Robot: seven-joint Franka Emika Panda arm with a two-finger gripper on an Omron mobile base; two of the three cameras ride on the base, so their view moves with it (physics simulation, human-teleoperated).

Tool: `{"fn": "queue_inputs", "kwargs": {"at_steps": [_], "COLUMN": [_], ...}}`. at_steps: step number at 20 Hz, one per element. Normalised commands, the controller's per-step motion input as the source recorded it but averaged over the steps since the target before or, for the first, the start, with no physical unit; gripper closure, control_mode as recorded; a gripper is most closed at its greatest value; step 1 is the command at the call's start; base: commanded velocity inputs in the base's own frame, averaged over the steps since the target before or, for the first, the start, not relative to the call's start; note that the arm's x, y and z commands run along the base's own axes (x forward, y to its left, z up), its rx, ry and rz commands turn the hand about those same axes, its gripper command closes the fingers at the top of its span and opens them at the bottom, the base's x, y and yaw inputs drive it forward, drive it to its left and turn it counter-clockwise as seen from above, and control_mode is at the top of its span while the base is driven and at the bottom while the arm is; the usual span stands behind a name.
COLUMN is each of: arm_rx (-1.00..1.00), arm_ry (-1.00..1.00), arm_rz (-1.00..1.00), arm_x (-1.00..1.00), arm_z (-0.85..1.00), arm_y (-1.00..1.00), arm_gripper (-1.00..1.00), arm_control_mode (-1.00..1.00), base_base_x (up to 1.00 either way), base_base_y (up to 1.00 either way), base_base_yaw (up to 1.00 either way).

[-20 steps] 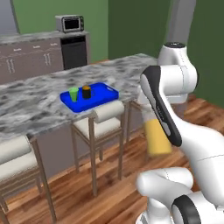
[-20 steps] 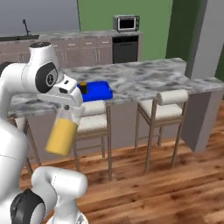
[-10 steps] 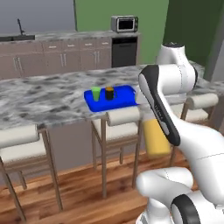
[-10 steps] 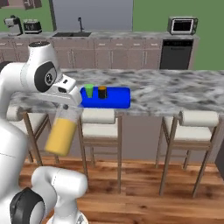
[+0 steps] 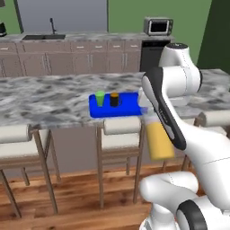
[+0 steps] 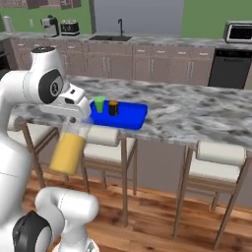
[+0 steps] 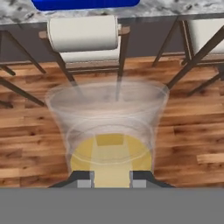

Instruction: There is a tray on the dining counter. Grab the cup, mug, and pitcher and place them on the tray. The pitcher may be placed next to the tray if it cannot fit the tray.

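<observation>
We have the pitcher in our jaws, which are closed part-way on its handle; it hangs below them, yellow lower part down, clear upper part at the grip. In the right base view the pitcher tilts a little, its bottom swung away from the surface and toward the arm's base. In the hand view we look down into the pitcher, its clear wall rising around the yellow bottom, with our two finger tips at its handle, one on each side.

Beyond and above the jaws lies the tray on the dining surface, near its front edge. On the tray's left part stand the cup and the mug, side by side and upright, the cup farther left. The pitcher hangs off the surface, in front of its edge and lower than the tray, to the tray's right in the left base view.

Under the surface stand stools, above a wooden floor.
</observation>
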Motion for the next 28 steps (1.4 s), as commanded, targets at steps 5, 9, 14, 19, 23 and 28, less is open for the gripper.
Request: {"fn": "queue_inputs", "kwargs": {"at_steps": [5, 9, 14, 19, 23, 28], "arm_rx": [0.0, 0.0, 0.0, 0.0, 0.0, 0.0], "arm_ry": [0.0, 0.0, 0.0, 0.0, 0.0, 0.0], "arm_rz": [0.0, 0.0, 0.0, 0.0, 0.0, 0.0], "arm_x": [0.0, 0.0, 0.0, 0.0, 0.0, 0.0], "arm_z": [0.0, 0.0, 0.0, 0.0, 0.0, 0.0], "arm_y": [0.0, 0.0, 0.0, 0.0, 0.0, 0.0], "arm_gripper": [1.0, 1.0, 1.0, 1.0, 1.0, 1.0], "arm_control_mode": [1.0, 1.0, 1.0, 1.0, 1.0, 1.0], "base_base_x": [0.41, 0.6, 0.67, 0.47, 0.43, 0.44], "base_base_y": [-0.57, -0.17, -0.03, 0.0, 0.0, 0.0], "base_base_yaw": [0.13, 0.0, 0.0, -0.01, -0.06, -0.13]}}
